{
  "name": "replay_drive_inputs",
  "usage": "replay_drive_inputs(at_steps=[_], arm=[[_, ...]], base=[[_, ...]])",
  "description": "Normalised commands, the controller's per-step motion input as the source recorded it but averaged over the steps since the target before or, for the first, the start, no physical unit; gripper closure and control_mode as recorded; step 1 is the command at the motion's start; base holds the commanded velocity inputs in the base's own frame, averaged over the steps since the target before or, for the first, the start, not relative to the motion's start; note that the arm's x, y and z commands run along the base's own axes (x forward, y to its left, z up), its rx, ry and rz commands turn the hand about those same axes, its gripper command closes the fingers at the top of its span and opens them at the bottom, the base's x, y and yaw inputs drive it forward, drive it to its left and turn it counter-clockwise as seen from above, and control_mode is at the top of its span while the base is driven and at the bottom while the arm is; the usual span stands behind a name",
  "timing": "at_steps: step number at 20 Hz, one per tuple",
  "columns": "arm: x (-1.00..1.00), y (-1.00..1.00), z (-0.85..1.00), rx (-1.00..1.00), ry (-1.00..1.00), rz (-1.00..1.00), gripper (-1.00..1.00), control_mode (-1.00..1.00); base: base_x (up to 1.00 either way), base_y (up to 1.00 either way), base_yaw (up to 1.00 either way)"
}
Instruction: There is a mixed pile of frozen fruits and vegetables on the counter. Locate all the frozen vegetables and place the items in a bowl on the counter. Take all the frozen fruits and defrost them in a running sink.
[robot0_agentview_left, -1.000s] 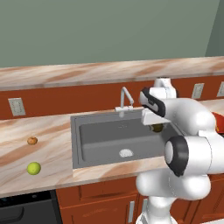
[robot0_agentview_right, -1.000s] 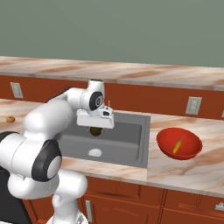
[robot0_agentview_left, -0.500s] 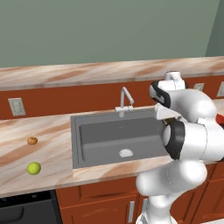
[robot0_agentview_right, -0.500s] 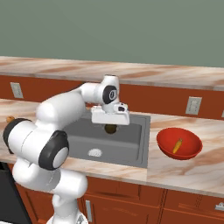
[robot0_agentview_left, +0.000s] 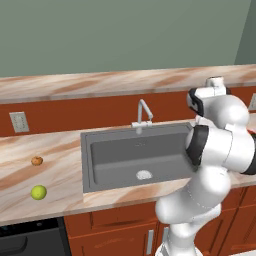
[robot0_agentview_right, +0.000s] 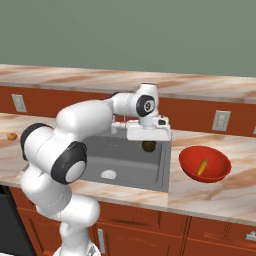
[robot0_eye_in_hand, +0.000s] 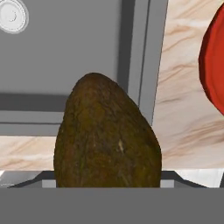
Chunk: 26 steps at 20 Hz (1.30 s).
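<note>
Pincer (robot0_agentview_right: 148, 146) grasping the dark brown rough lump (robot0_eye_in_hand: 107, 135) hangs above the dark grey sink's (robot0_agentview_right: 161, 175) edge; released early, it misses the glossy red bowl (robot0_agentview_right: 189, 167) beside it.

gripper (robot0_agentview_right: 148, 145) holding brown lump (robot0_agentview_right: 148, 146), over sink (robot0_agentview_right: 162, 172)

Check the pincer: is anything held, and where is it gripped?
Yes. The pincer holds the dark brown lump by its upper end; the rest hangs free below.

Open counter (robot0_agentview_right: 175, 150) strip between sink (robot0_agentview_right: 135, 165) rim and red bowl (robot0_agentview_right: 205, 164); faucet (robot0_agentview_left: 142, 114) stands behind basin.
</note>
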Motion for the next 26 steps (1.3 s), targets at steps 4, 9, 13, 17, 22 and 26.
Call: replay_drive_inputs(at_steps=[4, 9, 13, 17, 22, 26], arm=[[0.04, -0.85, 0.18, 0.00, 0.00, 0.00, 1.00, -1.00], [0.08, -0.93, 0.06, 0.01, 0.00, 0.00, 1.00, -1.00], [0.14, -0.94, 0.00, 0.00, 0.00, 0.00, 1.00, -1.00], [0.23, -0.66, -0.03, 0.00, 0.00, 0.00, 1.00, -1.00], [0.38, -0.29, -0.25, 0.02, -0.12, 0.00, 1.00, -1.00], [0.35, -0.20, -0.47, 0.04, -0.17, 0.00, 1.00, -1.00]], base=[[0.00, 0.00, 0.00], [0.00, 0.00, 0.00], [0.00, 0.00, 0.00], [0.00, 0.00, 0.00], [0.00, 0.00, 0.00], [0.00, 0.00, 0.00]])
